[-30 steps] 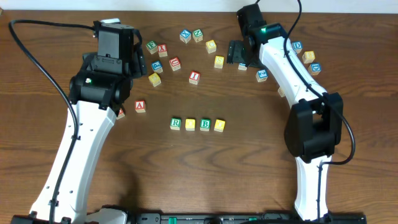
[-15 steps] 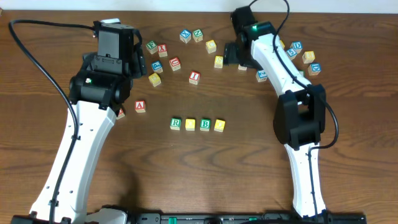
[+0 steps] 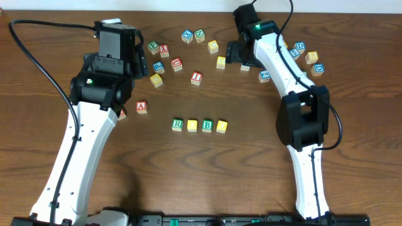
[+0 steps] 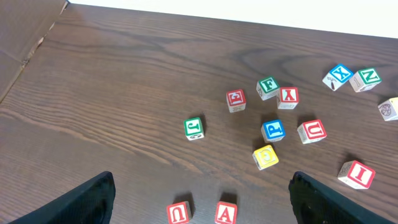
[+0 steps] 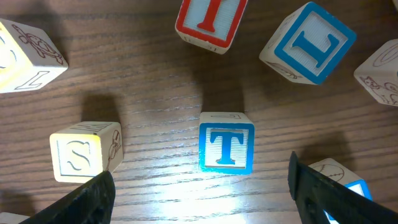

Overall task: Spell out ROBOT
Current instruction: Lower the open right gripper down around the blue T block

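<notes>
Moved: we see the right arm's elbow swing left and the right gripper (image 3: 236,54) sink and shift a little to the left; the left arm and the blocks stay put.
Row so far: near the table's middle, the R block (image 3: 177,125), first yellow block (image 3: 192,125), B block (image 3: 206,125) and second yellow block (image 3: 221,126) sit side by side.
Step in hand: we judge four letters are placed and only the last one is left to fetch.
T block (image 5: 227,142): it lies flat on the wood among loose blocks at the far side, well apart from the row, directly below the right gripper.
Right jaws: spread wide, nothing between them, not yet around the T block.
Left gripper (image 4: 200,186): jaws spread and empty, hovering over other loose blocks.
Next move: we think the right gripper needs to drop, straddle the T block without nudging the S block (image 5: 84,152) beside it, pinch, then set it just beside the second yellow block.
Hard to see: from overhead the right arm covers the T block; we cannot read any letter on the yellow blocks; a blue block (image 5: 345,186) is half hidden by a finger.
</notes>
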{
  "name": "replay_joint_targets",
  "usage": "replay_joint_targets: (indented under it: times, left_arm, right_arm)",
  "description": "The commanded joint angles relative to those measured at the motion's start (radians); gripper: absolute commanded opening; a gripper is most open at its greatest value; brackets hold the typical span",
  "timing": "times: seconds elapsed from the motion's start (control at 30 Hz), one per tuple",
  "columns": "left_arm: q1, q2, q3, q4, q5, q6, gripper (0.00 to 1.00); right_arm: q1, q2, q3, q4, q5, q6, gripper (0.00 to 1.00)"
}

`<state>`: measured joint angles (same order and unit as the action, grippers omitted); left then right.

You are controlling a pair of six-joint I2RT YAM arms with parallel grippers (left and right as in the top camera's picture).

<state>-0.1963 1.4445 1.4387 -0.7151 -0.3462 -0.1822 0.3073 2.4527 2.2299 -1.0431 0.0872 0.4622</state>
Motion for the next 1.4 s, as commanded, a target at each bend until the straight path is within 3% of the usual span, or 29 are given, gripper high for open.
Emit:
replay_joint_targets:
  times: [0.0,0.3,0.53,1.37]
  left_arm:
    - [0.006,0.006,0.016,-0.003,-0.011,0.006,0.88]
    - [0.006,0.006,0.016,-0.003,-0.011,0.006,0.88]
    - [0.006,0.006,0.016,-0.003,-0.011,0.006,0.88]
    - [0.006,0.006,0.016,-0.003,-0.011,0.006,0.88]
  right_arm:
    - [-0.023,-0.007,0.015,0.0,0.023,-0.013,0.84]
    - [-0.029,-0.005,0.015,0.003,0.035,-0.011,0.81]
    - [-0.029,-0.002,0.014,0.003,0.034,-0.011,0.67]
    - [-0.024,0.044,0.012,0.015,0.034,-0.011,0.69]
